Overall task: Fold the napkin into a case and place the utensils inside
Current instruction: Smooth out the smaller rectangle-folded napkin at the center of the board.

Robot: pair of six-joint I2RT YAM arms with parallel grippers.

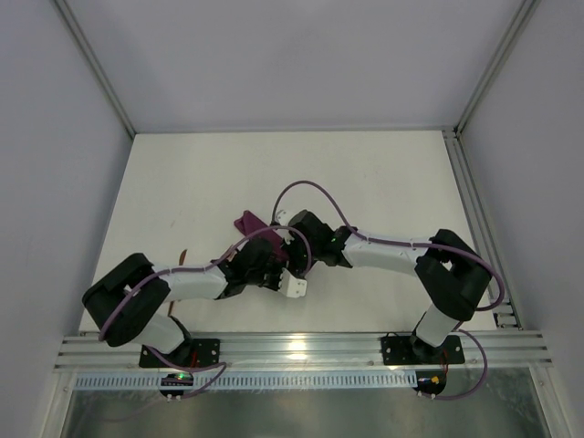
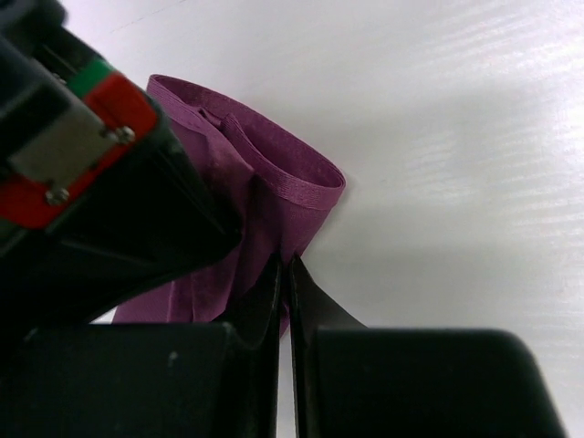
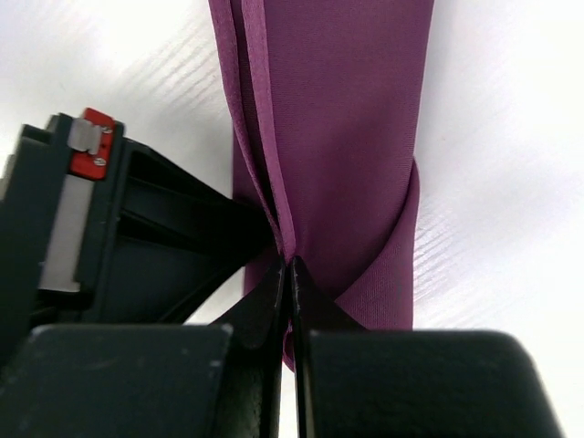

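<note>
We found the napkin [image 3: 338, 109] lying near the middle of the white table [image 1: 383, 182], already gathered into a long narrow strip of several layers. From above only one plum corner showed, because both arms met over it.

The left gripper [image 2: 285, 266] was closed to a sliver, with a thin fold of the cloth pinched between its tips beside a rolled, looped end. The right gripper [image 3: 290, 266] was closed just as tightly on the stacked edges along one long side, close to a band of cloth that wrapped around the strip. The two grippers sat almost touching each other.

We judged the cloth to be light, limp and a little slippery, so it would sag and let its layers slide apart wherever nothing held it. A grip right at an edge, taking in every layer, seemed safest. A bite on one layer alone would likely peel the fold open. Pulling the two grips apart risked undoing the wrap.

We could not make out the utensils with any certainty, and the case did not look finished
</note>
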